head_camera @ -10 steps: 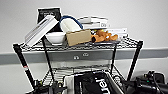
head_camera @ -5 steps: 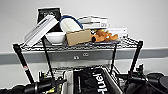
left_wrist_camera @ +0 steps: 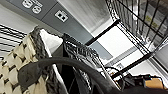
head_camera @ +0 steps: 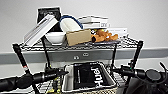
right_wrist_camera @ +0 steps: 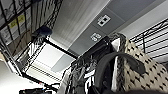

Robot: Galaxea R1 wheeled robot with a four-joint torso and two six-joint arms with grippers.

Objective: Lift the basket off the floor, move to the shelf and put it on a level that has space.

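Note:
The woven beige basket (head_camera: pixel 67 80), pale-rimmed with black-and-white things inside, hangs between my two arms under the top tier of the black wire shelf (head_camera: pixel 20 55). My left gripper (head_camera: pixel 63 73) is at its left rim and my right gripper (head_camera: pixel 114 71) at its right rim, each shut on the basket. Wire grid of the level (head_camera: pixel 119 78) shows beside the basket; I cannot tell whether the basket rests on it. The basket's woven side shows in the lower left of the left wrist view (left_wrist_camera: pixel 15 60) and the lower right of the right wrist view (right_wrist_camera: pixel 142 70).
The top tier carries leaning and stacked books (head_camera: pixel 40 30), a white bowl (head_camera: pixel 55 37), a brown cardboard box (head_camera: pixel 78 37) and an orange toy (head_camera: pixel 103 36). Black corner posts (head_camera: pixel 136 56) flank the basket. A grey wall strip with sockets (head_camera: pixel 80 56) runs behind.
The basket and both arms have moved forward, deeper between the shelf's posts under the top tier. The shelf itself has stayed where it was.

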